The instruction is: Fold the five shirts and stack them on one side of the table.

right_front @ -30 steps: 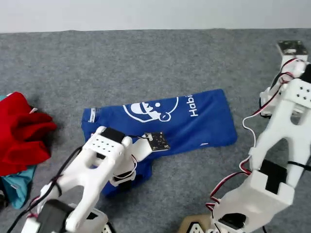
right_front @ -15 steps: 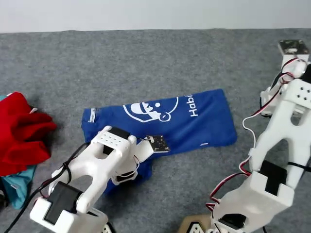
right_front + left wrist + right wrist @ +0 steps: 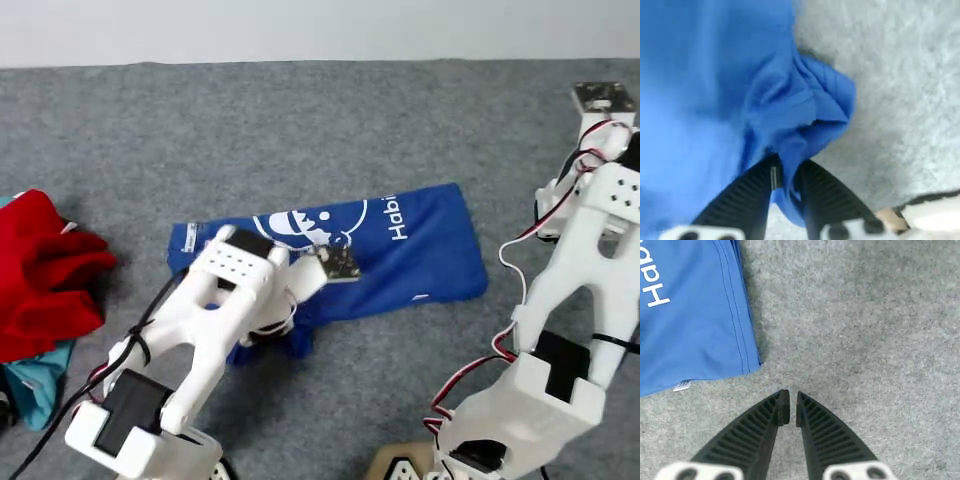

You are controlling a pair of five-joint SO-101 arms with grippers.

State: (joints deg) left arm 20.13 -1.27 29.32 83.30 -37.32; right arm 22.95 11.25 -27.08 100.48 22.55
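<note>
Blue shirt [image 3: 400, 250] lies spread well apart from the red shirt [image 3: 45, 275], its bunched sleeve on that nearer side pinched by the left gripper [image 3: 787, 166], probably for folding inward, while the right gripper [image 3: 789, 404], closed empty, hangs beyond the far hem.

blue shirt [image 3: 425, 255] mid-table, corner seemingly bunched

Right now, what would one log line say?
left gripper: shut on blue shirt | right gripper: shut, over table | red shirt: bunched aside
</note>
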